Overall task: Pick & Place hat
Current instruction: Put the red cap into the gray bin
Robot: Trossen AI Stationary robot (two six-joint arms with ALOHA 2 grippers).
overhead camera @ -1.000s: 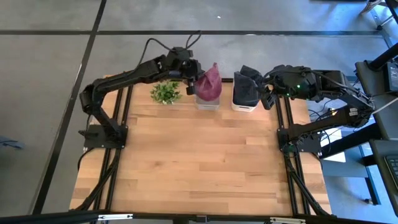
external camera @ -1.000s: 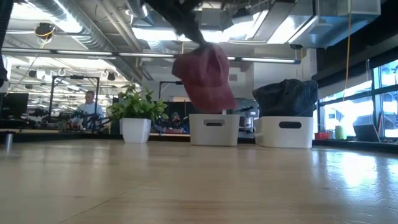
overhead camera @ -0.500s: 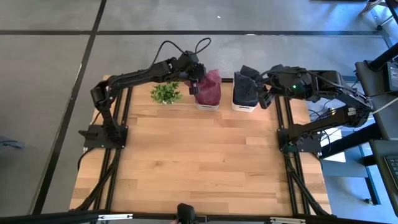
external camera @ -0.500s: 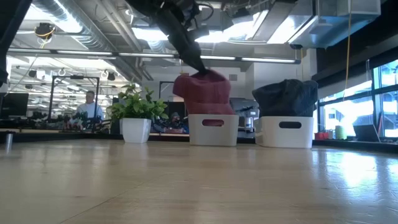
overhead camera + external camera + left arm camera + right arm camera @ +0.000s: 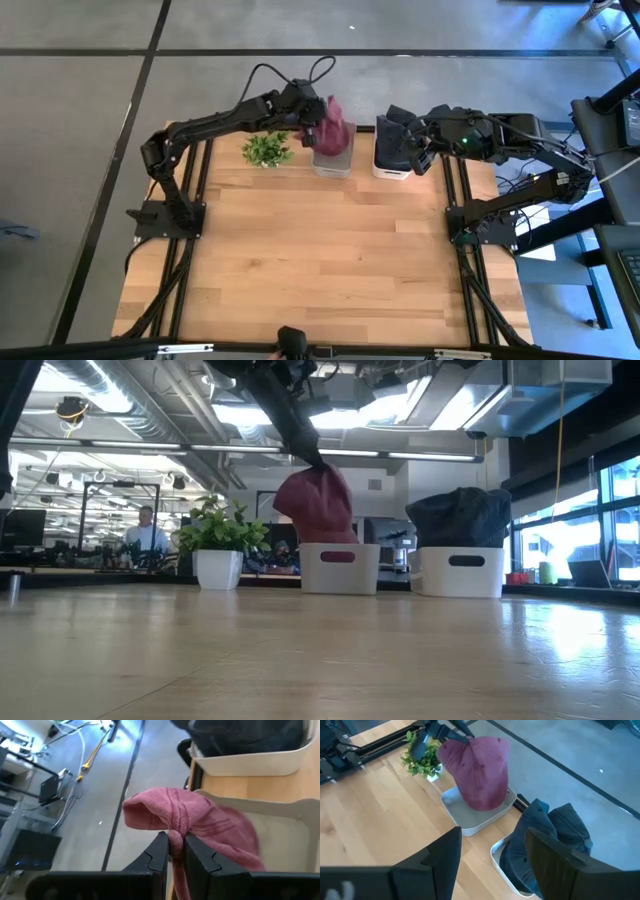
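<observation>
Step in hand: placing red hat (image 5: pixel 336 124) into left white bin (image 5: pixel 332 163), 12 o'clock edge of tabletop (image 5: pixel 320 250). Left hand (image 5: pixel 173 851) pinched hat crown; hat hung below it, partly in bin. Next: lower, release. Right hand (image 5: pixel 490 857) half open, hovered beside dark-hat bin (image 5: pixel 394 150).

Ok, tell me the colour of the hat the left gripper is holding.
Dark red hat, clearest in the right wrist view.
</observation>
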